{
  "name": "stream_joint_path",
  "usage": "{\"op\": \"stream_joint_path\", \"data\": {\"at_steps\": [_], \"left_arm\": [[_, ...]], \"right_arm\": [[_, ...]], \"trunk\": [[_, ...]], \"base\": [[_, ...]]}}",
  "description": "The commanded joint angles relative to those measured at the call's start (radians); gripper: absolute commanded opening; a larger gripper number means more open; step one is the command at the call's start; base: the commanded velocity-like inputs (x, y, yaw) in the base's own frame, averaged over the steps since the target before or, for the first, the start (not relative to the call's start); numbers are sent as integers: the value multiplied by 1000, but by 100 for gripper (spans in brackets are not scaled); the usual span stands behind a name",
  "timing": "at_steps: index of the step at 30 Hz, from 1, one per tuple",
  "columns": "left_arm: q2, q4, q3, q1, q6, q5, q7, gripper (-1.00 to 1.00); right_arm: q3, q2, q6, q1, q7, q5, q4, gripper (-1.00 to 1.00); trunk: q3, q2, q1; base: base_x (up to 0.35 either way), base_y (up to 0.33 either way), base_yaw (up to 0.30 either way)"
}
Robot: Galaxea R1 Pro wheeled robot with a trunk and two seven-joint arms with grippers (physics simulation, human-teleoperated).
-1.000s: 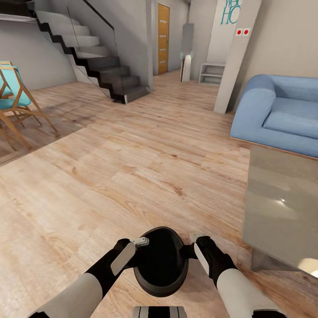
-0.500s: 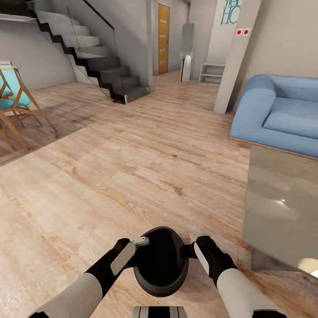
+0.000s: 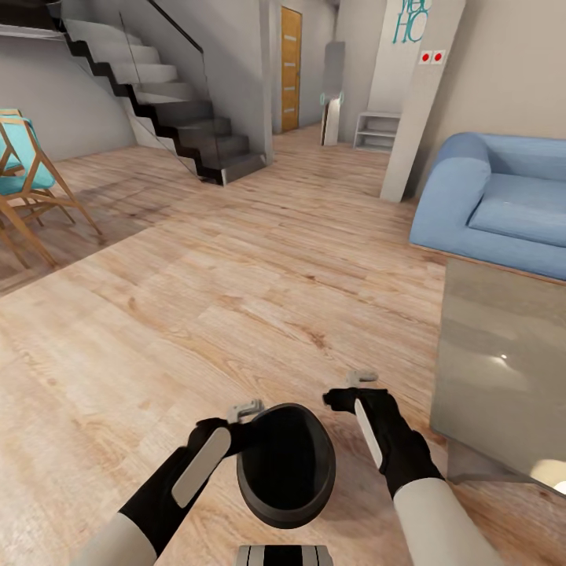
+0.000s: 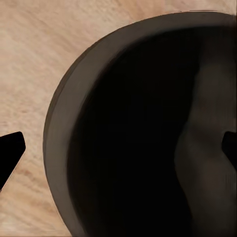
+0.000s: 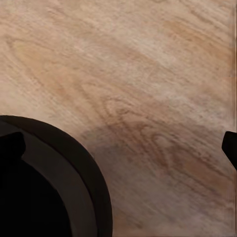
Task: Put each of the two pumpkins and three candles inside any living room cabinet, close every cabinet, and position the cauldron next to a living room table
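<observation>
The cauldron [image 3: 287, 464], a black round pot with a dark hollow inside, stands on the wooden floor just in front of my base. It is a short way left of the grey glass-topped table [image 3: 503, 369]. My left gripper [image 3: 244, 424] is open at the cauldron's left rim; in the left wrist view the cauldron's rim [image 4: 59, 123] lies between its spread fingertips. My right gripper [image 3: 346, 389] is open above the floor, just past the right rim, between cauldron and table. In the right wrist view the cauldron [image 5: 54, 187] sits at one side. Pumpkins, candles and cabinet are out of view.
A blue sofa [image 3: 503, 204] stands behind the table at the right. A dark staircase [image 3: 173, 102] rises at the back left, and a wooden chair with a teal seat [image 3: 23, 181] stands at the far left. Open wooden floor [image 3: 236, 299] stretches ahead.
My right gripper has come off the cauldron's right rim and moved up and away. My left arm has shifted slightly outward at the left rim. The cauldron has stayed in place.
</observation>
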Motion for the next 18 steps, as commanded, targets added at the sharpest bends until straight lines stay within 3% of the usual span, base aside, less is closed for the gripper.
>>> {"op": "stream_joint_path", "data": {"at_steps": [1, 3, 5, 7, 10, 12, 14, 16, 18], "left_arm": [[1, -13, -1, 3, 0, 10, 13, 100], [4, -40, -1, 11, 0, 11, 16, 100], [12, -121, 0, 42, 0, 10, 27, 100], [53, -283, 1, 112, 0, 10, 71, 100], [98, -415, 2, 180, 0, 11, 114, 100], [114, -454, 13, 208, 0, 12, 128, 100], [128, -490, 56, 244, 1, 14, 141, 100], [136, -517, 180, 311, 1, 16, 148, 100], [138, -523, 238, 340, -3, 16, 151, 100]], "right_arm": [[-1, 1, 11, 7, 3, 6, -22, 100], [-1, 1, 19, 26, 13, 6, -73, 100], [-1, 1, 32, 83, 71, 6, -200, 100], [0, 1, 57, 126, 112, 7, -312, 100], [4, 1, 103, 170, 139, 8, -444, 100], [9, 1, 120, 181, 146, 9, -495, 100], [19, 2, 139, 191, 152, 10, -560, 100], [48, 1, 190, 199, 157, 8, -620, 100], [69, 1, 207, 200, 158, 7, -635, 100]], "trunk": [[-1, 0, 0], [-1, 0, 0], [-1, 0, 0], [-1, 0, 0], [-1, 0, 0], [-1, 0, 0], [-1, 0, 0], [7, 0, -1], [15, 1, -2]], "base": [[0, 0, 0], [0, 0, 0], [0, 0, 0], [0, 0, 0], [0, 0, 0], [0, 0, 0], [0, 0, 0], [0, 0, 49], [0, 0, 145]]}}
